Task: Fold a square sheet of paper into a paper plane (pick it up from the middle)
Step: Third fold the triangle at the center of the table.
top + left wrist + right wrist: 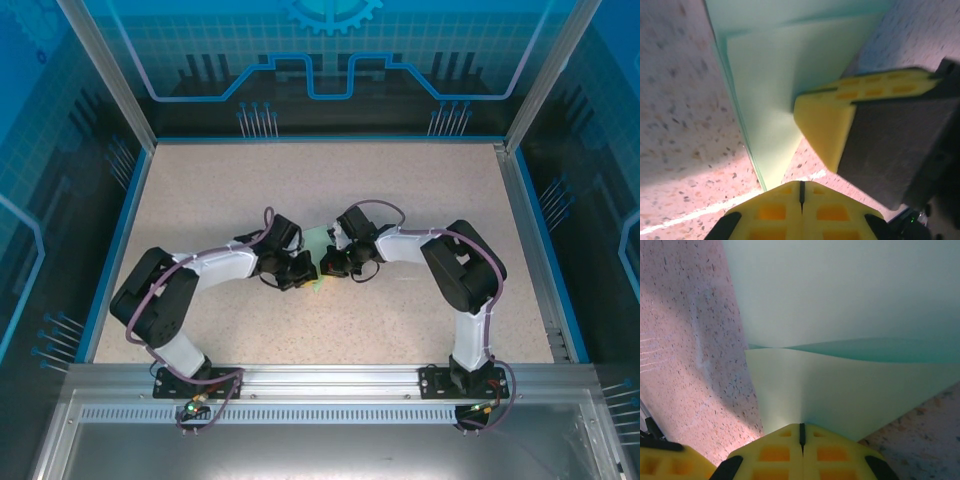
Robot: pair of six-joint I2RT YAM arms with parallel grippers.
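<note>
Pale mint-green sheet of paper lies at the middle of the speckled beige surface in the top view, mostly covered by the two arms meeting over it. The left gripper and right gripper sit just beside each other, tips toward the paper.

Left wrist view: the left gripper has its yellow fingers pressed together, seam shut. The paper shows stacked folded layers and narrows to a point that runs down to these fingertips. Whether that point is clamped cannot be told. The right gripper, also pressed together, rests its tip on the paper.

Right wrist view: the right gripper is pressed together, fingertips against the paper. A curved fold crosses the sheet. A yellow finger of the left gripper sits close by.
</note>
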